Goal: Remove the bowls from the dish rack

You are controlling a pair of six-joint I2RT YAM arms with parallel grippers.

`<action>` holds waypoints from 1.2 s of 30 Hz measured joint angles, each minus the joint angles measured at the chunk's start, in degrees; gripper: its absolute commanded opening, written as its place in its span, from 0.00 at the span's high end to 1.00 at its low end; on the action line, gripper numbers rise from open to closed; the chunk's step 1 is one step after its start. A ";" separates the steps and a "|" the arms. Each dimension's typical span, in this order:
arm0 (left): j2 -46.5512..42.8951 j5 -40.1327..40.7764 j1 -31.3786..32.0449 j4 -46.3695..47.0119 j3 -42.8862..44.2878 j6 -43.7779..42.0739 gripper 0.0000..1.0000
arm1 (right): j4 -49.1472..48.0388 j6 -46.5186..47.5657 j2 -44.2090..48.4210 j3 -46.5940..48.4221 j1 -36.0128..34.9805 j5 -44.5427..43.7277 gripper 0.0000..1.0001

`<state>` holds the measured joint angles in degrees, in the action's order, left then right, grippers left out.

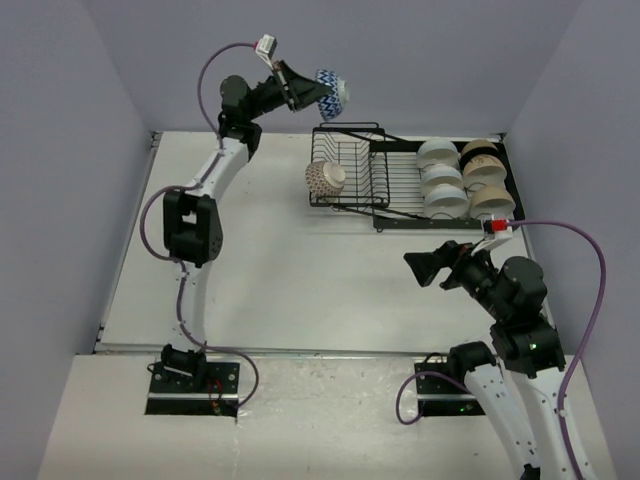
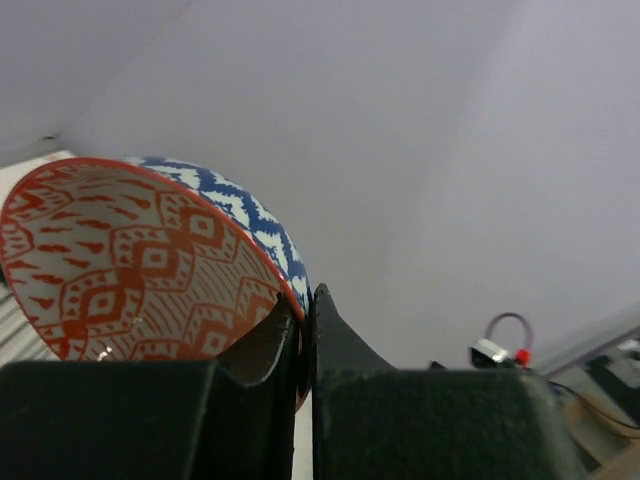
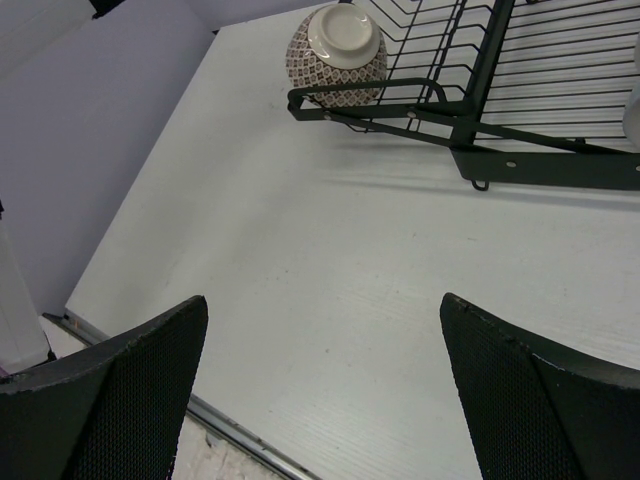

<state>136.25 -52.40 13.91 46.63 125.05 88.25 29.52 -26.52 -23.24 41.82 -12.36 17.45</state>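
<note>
My left gripper [image 1: 312, 92] is raised high above the back left of the dish rack [image 1: 383, 180], shut on the rim of a blue-white zigzag bowl [image 1: 332, 93]. In the left wrist view the bowl [image 2: 150, 260] shows a red-patterned inside, and the gripper [image 2: 305, 300] pinches its edge. A reddish-brown patterned bowl [image 1: 325, 178] lies on its side in the smaller basket. Three white bowls [image 1: 443, 178] and three beige bowls [image 1: 485, 172] stand in rows on the wide section. My right gripper [image 1: 420, 268] hovers open over the table in front of the rack, holding nothing.
The right wrist view shows the rack's front bar [image 3: 540, 165], the patterned bowl [image 3: 337, 55] and bare white table [image 3: 320, 250] between the fingers. Purple walls enclose the table on three sides. A metal strip [image 3: 230, 425] marks the near edge.
</note>
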 measured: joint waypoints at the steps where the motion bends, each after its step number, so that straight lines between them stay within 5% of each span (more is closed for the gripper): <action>1: -1.75 -0.07 0.09 -5.57 -0.61 -4.68 1.00 | 0.00 0.00 0.00 0.00 0.00 0.02 0.01; 4: -8.07 4.35 0.76 -29.14 -2.36 -22.86 1.00 | 0.00 0.00 0.00 0.00 0.00 0.00 0.01; 8: -22.64 26.56 4.66 -57.61 -10.84 -43.65 1.00 | 0.04 0.02 0.04 0.00 0.00 -0.07 0.01; 13: -45.81 50.29 14.80 -74.82 -28.83 -54.86 1.00 | -0.02 0.02 0.13 0.04 0.00 -0.04 0.01; 21: -52.98 75.47 23.67 -91.65 -44.28 -56.02 1.00 | 0.02 0.02 0.13 0.04 0.00 -0.04 0.01; 27: -52.76 77.53 30.21 -95.97 -64.72 -53.40 1.00 | 0.02 0.02 1.66 0.04 0.00 -0.44 0.01; 36: -48.06 76.35 35.30 -93.26 -70.55 -51.19 1.00 | 0.98 0.26 1.44 1.01 0.00 -0.42 0.01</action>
<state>88.18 23.94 49.21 -46.63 54.50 37.06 30.50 -26.26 -21.80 42.83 -12.36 17.04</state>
